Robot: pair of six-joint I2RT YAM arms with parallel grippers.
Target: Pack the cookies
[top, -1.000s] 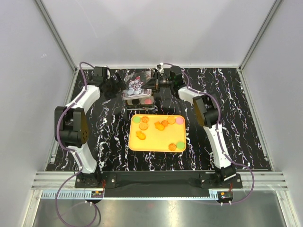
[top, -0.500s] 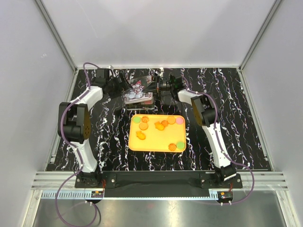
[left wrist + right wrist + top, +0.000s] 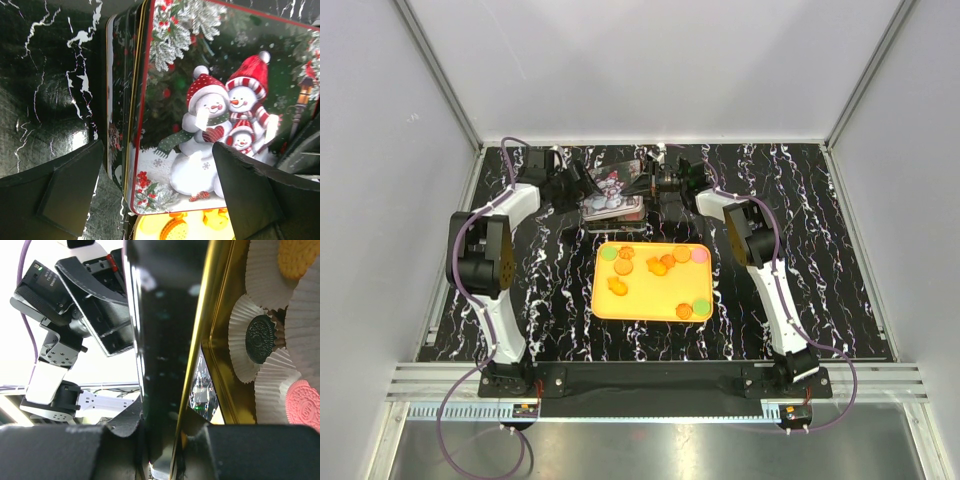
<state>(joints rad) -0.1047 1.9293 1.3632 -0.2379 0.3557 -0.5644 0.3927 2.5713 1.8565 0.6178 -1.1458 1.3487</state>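
Note:
A Christmas tin stands at the back centre; its snowman lid [image 3: 610,186] is tilted over the base. My right gripper [image 3: 653,183] is shut on the lid's right edge [image 3: 160,340]. Inside the tin, black [image 3: 260,332], pink [image 3: 302,400] and orange [image 3: 297,257] cookies lie in white cup liners [image 3: 270,275]. My left gripper [image 3: 570,183] is open at the tin's left side, its jaws wide apart in front of the lid [image 3: 215,115] and holding nothing. Several cookies [image 3: 617,286], mostly orange with green and pink, lie on the yellow tray [image 3: 650,305].
The tin's dark base wall [image 3: 117,100] shows left of the lid. The yellow tray's far edge with orange cookies [image 3: 182,230] lies just in front of the tin. Grey enclosure walls stand round the black marbled table [image 3: 820,250].
My left gripper has moved in to the tin's left side. The lid has tilted lower over the base, with my right gripper still on it.

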